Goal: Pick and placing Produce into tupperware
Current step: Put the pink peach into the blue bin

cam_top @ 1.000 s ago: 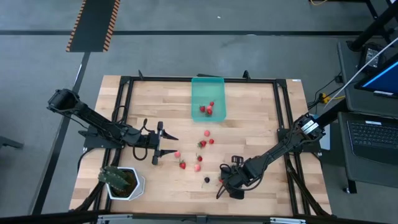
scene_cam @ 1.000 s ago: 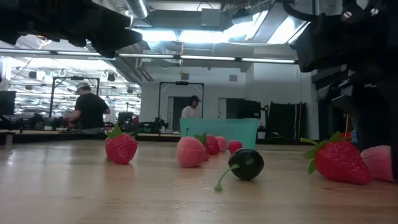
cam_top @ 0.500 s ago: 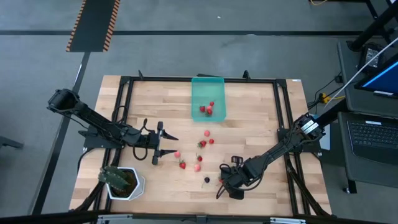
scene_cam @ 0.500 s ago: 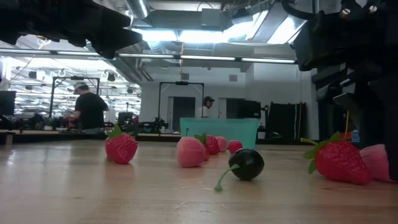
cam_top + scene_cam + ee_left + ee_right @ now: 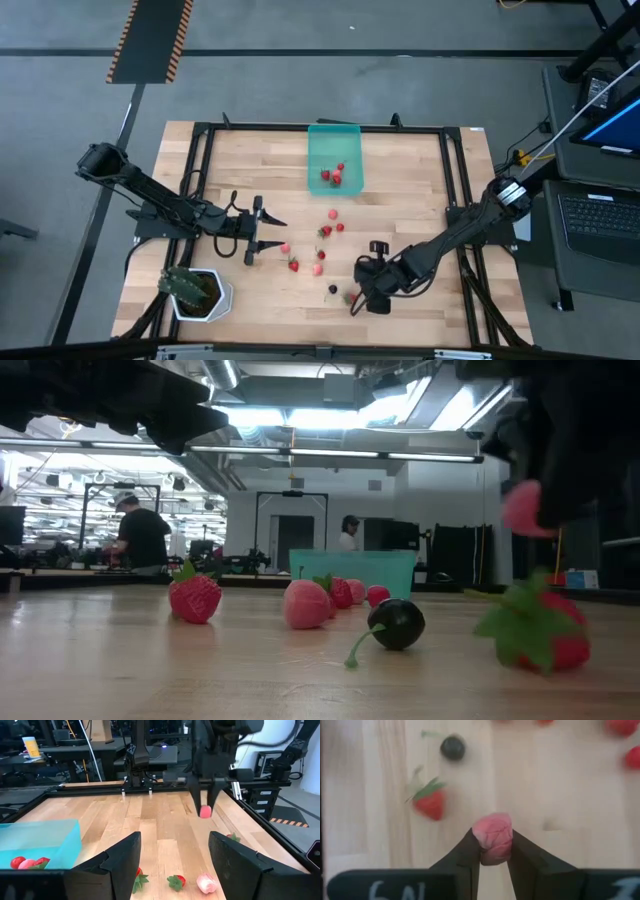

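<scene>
One pink fruit (image 5: 492,837) had just left the table (image 5: 420,180), pinched between the right gripper (image 5: 493,851) fingers and lifted clear near the front edge, so carrying it to the far teal tupperware (image 5: 333,150) came next. Earlier it lay beside the green-topped strawberry (image 5: 430,802). Left gripper (image 5: 252,231) waited wide open, unmoved.

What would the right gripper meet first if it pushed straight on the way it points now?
Probably bare table top. The right gripper, shut on a pink fruit, points down at wood; the strawberry lies off to one side.
</scene>
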Controlling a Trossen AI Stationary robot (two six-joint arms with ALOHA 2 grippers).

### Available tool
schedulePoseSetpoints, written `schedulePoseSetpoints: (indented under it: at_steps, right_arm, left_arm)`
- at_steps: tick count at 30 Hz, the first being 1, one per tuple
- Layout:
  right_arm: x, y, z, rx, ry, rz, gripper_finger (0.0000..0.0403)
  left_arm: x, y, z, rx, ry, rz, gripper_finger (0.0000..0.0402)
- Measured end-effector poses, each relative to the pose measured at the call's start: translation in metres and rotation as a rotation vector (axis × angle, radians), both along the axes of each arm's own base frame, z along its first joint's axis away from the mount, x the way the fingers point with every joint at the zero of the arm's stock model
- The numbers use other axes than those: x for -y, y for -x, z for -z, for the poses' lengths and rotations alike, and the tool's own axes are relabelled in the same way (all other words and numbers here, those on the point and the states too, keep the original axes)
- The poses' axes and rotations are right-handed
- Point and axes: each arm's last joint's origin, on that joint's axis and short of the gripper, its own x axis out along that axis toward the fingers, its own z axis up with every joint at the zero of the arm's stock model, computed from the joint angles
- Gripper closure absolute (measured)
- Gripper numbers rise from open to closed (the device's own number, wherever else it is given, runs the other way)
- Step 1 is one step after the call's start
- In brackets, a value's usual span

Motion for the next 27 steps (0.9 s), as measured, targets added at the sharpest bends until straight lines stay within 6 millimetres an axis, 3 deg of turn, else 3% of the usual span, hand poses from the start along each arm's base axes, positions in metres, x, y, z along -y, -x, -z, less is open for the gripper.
schedulePoseSetpoints:
  at_steps: [5,11,16,27]
  right_arm:
    - [0.004,0.002,-0.011,0.069,0.062,-0.002,0.0326]
    - [0.016,0.011,-0.008,0.124,0.099,0.068,0.0326]
    - [0.029,0.024,-0.005,0.32,0.068,0.129,0.0326]
    - [0.053,0.058,0.005,0.755,-0.04,0.023,0.0327]
  left_arm:
    - [0.0,0.0,0.0,0.0,0.0,0.0,0.0175]
    - [0.0,0.0,0.0,0.0,0.0,0.0,0.0175]
    - [0.0,0.0,0.0,0.0,-0.001,0.0,0.0175]
    - [0.0,0.0,0.0,0.0,-0.001,-0.001,0.0175]
